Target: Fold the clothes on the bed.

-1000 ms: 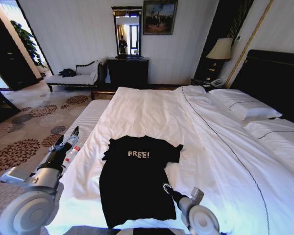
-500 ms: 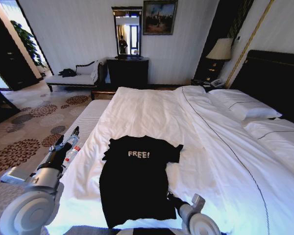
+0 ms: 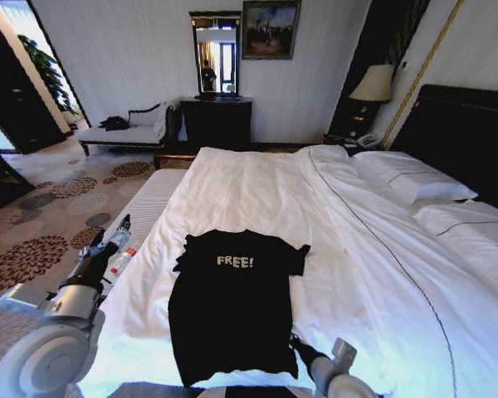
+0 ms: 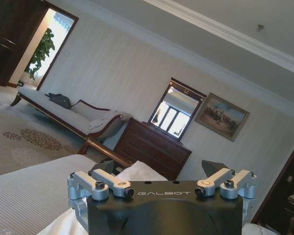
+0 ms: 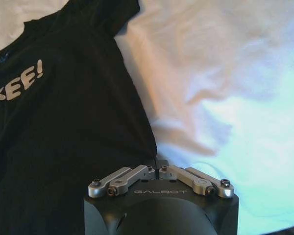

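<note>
Where hem hides: R gripper [image 3: 295, 339] tips.

T-shirt [image 3: 231, 303] flat on the near part of the bed [image 3: 266, 186], one gripper at each side.

The T-shirt lies with its hem toward the robot and its collar toward the far edge, pillows [image 3: 415, 182] well off to the right by the headboard [image 3: 469, 133]. The left gripper [image 3: 120, 228] hangs over the bed's left edge, apart from the shirt, with a small bottle [image 3: 120, 261] lying just beside it. The right gripper [image 3: 295, 340] sits at the shirt's near right corner (contact cannot be told). Beyond the bed stand a dresser [image 3: 217, 123], with a mirror [image 3: 215, 54] above it, and a bench [image 3: 124, 133] to its left.
</note>
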Robot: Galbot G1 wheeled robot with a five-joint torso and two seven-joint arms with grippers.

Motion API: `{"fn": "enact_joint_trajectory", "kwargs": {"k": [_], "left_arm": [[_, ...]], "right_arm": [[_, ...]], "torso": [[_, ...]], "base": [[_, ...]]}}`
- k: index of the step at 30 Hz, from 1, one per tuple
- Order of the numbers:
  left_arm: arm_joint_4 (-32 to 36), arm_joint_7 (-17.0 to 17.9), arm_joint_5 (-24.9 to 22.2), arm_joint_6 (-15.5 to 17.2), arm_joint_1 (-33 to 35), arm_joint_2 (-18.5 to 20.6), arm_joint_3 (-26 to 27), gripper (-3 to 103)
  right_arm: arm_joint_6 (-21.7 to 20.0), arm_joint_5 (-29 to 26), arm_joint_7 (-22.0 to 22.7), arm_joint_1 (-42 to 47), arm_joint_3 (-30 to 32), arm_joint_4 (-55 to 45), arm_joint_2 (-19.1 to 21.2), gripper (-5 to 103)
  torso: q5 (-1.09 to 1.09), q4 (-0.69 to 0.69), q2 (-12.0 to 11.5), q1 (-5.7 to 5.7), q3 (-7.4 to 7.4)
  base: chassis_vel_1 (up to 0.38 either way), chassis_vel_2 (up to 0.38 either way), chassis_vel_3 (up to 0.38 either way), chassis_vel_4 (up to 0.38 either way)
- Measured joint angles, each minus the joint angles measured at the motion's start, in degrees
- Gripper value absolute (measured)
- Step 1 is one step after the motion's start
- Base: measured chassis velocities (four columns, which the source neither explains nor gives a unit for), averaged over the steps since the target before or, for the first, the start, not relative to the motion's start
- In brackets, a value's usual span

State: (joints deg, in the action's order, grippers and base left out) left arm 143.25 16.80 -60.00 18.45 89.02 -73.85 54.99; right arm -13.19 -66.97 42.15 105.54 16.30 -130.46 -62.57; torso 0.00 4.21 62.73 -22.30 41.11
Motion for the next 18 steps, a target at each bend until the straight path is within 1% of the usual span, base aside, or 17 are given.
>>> {"fn": "enact_joint_trajectory", "kwargs": {"k": [4, 5, 7, 8, 9, 10, 11, 12, 15, 17, 18], "left_arm": [[0.00, 0.02, 0.01, -0.06, 0.01, 0.01, 0.01, 100], [0.00, 0.03, 0.03, -0.09, 0.01, 0.08, 0.12, 100], [0.00, 0.04, 0.04, -0.14, 0.03, 0.21, 0.41, 100], [0.00, 0.04, 0.04, -0.14, 0.03, 0.21, 0.41, 100], [0.00, 0.05, 0.05, -0.16, 0.03, 0.28, 0.50, 100], [0.00, 0.06, 0.05, -0.16, 0.00, 0.32, 0.55, 100], [0.00, 0.10, 0.05, -0.17, -0.10, 0.34, 0.55, 100], [0.00, 0.10, 0.05, -0.17, -0.10, 0.34, 0.55, 100], [0.00, 0.97, 0.87, 0.14, -0.59, 0.67, 0.15, 100], [0.00, 1.19, 1.21, 0.32, -0.69, 0.87, 0.04, 100], [0.00, 1.41, 1.51, 0.60, -0.82, 1.21, -0.05, 100]], "right_arm": [[0.19, 0.32, 0.26, 0.23, 0.05, -0.56, -1.36, 0], [0.21, 0.33, 0.38, 0.23, 0.24, -0.79, -1.51, -3], [0.25, 0.37, 1.14, 0.43, 0.90, -1.44, -1.39, 8], [0.25, 0.37, 1.14, 0.43, 0.90, -1.44, -1.39, 8], [0.30, 0.51, 1.66, 0.69, 1.23, -1.77, -1.18, 13], [0.48, 0.77, 2.28, 1.09, 1.56, -2.19, -0.91, 13], [0.57, 1.03, 2.72, 1.40, 1.79, -2.65, -0.75, 18], [0.57, 1.03, 2.72, 1.40, 1.79, -2.65, -0.75, 18], [0.59, 2.11, 4.12, 1.86, 2.77, -5.08, -0.70, 35], [0.59, 2.72, 4.43, 1.94, 3.14, -6.10, -0.71, 35], [0.57, 3.65, 4.78, 2.03, 3.71, -7.43, -0.62, 40]], "torso": [[0.00, 0.00, 0.00, 0.00, 0.00], [0.00, 0.00, 0.00, 0.00, 0.00], [0.00, 0.00, 0.00, 0.00, 0.00], [0.00, 0.00, 0.00, 0.00, 0.00], [-0.01, 0.00, 0.00, 0.00, 0.00], [0.00, 0.00, 0.00, 0.00, 0.00], [0.00, 0.00, 0.00, 0.00, 0.00], [0.00, 0.00, 0.00, 0.00, 0.00], [0.00, 0.00, 0.00, 0.00, 0.00], [0.00, 0.00, 0.00, 0.00, 0.00], [0.00, 0.00, 0.00, 0.00, 0.00]], "base": [[0.000, 0.000, 0.000, 0.000], [0.000, 0.000, 0.000, 0.000], [0.000, 0.000, 0.000, 0.000], [0.000, 0.000, 0.000, 0.000], [0.000, 0.000, 0.000, 0.000], [0.000, 0.000, 0.000, 0.000], [0.000, 0.000, 0.000, 0.000], [0.000, 0.000, 0.000, 0.000], [0.000, 0.000, 0.000, 0.000], [0.000, 0.000, 0.000, 0.000], [0.000, 0.000, 0.000, 0.000]]}}
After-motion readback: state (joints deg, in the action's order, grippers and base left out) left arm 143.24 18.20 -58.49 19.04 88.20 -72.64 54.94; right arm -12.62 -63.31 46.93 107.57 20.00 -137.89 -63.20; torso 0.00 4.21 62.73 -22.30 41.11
